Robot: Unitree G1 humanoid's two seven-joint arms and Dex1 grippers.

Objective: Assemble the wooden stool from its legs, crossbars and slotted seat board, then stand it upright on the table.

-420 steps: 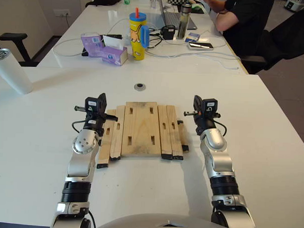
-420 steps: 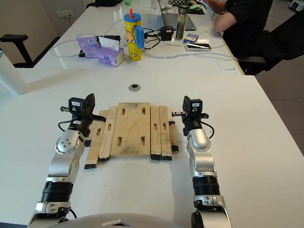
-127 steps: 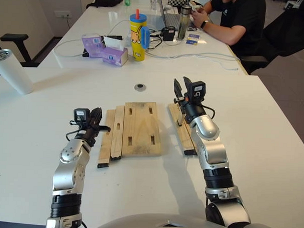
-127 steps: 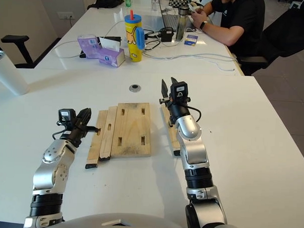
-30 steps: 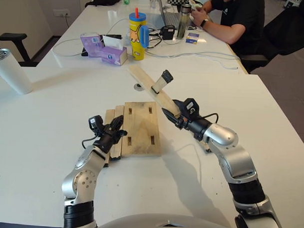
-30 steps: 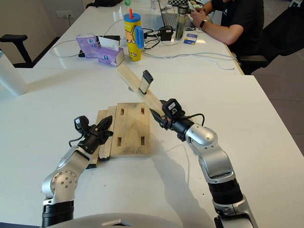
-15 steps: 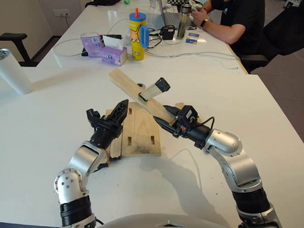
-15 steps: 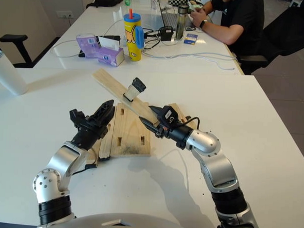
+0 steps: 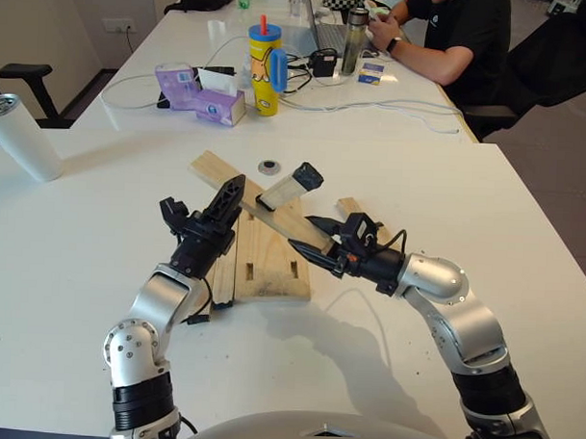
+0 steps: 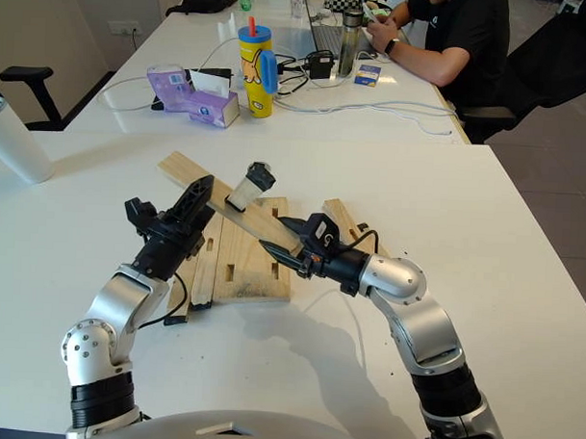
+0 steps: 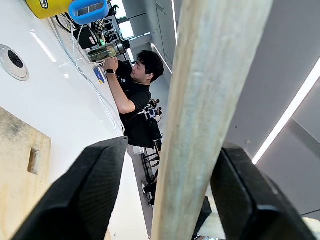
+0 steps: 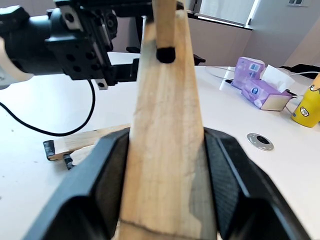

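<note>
My right gripper (image 9: pixel 312 237) is shut on the near end of a wooden leg plank (image 9: pixel 260 201), held slanted above the table. A short crossbar (image 9: pixel 292 183) with a black tip sticks up from the plank's slot. My left gripper (image 9: pixel 226 198) is raised at the plank's far half, open, with one finger on each side of the wood (image 11: pixel 210 100). In the right wrist view both pads (image 12: pixel 100 190) press the plank (image 12: pixel 165 130). The slotted seat board (image 9: pixel 272 267) lies flat beneath. Two more leg planks (image 9: pixel 221 275) lie at its left edge, and another wooden piece (image 9: pixel 349 210) lies to its right.
A white tumbler (image 9: pixel 22 133) stands at the far left. A round cable grommet (image 9: pixel 269 167) sits behind the plank. Tissue packs (image 9: pixel 196 91), a yellow cup (image 9: pixel 265 69) and cables crowd the back table. The tabletop (image 9: pixel 523 237) to the right is bare.
My right gripper has swung the plank up and leftward over the seat board. My left gripper has risen a little higher and come around the plank's far half.
</note>
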